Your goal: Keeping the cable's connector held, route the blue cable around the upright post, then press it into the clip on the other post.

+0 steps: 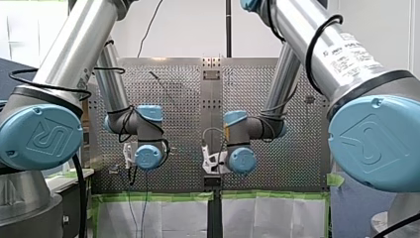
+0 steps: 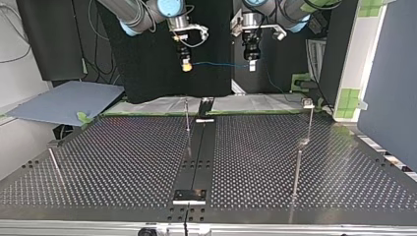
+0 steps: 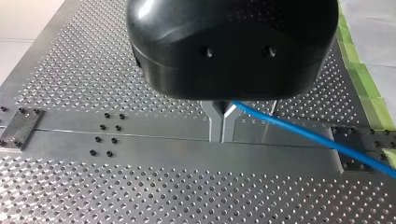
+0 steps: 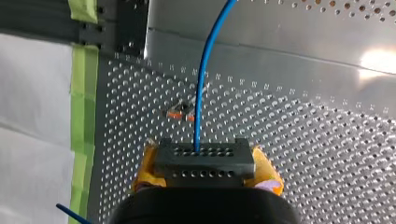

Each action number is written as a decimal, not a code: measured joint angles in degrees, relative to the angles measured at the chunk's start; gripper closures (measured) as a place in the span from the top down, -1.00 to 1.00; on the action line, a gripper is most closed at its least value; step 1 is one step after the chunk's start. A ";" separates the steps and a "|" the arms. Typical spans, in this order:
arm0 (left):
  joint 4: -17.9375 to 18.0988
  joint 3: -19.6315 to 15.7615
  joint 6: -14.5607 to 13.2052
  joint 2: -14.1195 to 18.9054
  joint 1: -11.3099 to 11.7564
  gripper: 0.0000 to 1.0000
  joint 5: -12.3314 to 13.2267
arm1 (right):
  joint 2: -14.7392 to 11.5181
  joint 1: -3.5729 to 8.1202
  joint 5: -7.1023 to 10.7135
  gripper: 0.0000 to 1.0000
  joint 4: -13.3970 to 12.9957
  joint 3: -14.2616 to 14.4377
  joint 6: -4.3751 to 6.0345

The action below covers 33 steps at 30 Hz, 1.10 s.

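1. Perforated metal table (image 2: 123, 162) fills the top view, with a dark cloth backdrop (image 2: 147, 73) beyond it at twelve o'clock and a flat grey-blue sheet (image 2: 64, 101) lying off the table at ten o'clock.
2. My right gripper (image 4: 204, 163) has its yellow pads clamped on either side of a dark grey connector block (image 4: 204, 156) with rows of small holes.
3. A thin blue cable (image 4: 202, 84) leaves the block's front face and runs straight ahead of that gripper, above the table.
4. My left gripper (image 3: 222, 126) has a black body, and its metal fingers are pressed together on the cable, which comes out from between them near their roots and trails away to one side.
5. In the top view both grippers hang over the table's far edge near twelve o'clock, with the cable stretched nearly level between them.
6. A thin upright metal post (image 2: 187, 115) stands at six o'clock from my right gripper, apart from the cable.
7. A second metal post topped with a small clip (image 2: 308, 103) stands at three o'clock from the first, well apart, and the cable's far part runs to it.
8. A strip of green tape (image 4: 84, 93) borders the table's edge beside my right gripper.
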<state>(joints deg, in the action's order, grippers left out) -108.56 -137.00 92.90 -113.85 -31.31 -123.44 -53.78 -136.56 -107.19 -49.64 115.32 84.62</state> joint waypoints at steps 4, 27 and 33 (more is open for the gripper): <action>-0.93 0.37 -0.90 -0.81 0.00 -1.00 -0.92 | -1.81 -0.31 -1.35 -1.00 1.75 0.62 0.91; -13.27 1.09 0.83 9.89 0.00 -1.00 -0.36 | -14.48 0.63 6.21 -1.00 5.52 -3.75 8.10; -16.79 3.56 2.16 13.42 0.00 -1.00 -0.25 | -16.91 0.71 8.92 -1.00 7.04 -6.82 8.77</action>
<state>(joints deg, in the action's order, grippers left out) -125.35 -133.44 95.06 -100.43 -31.31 -123.68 -70.69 -135.85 -98.27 -42.60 108.50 93.39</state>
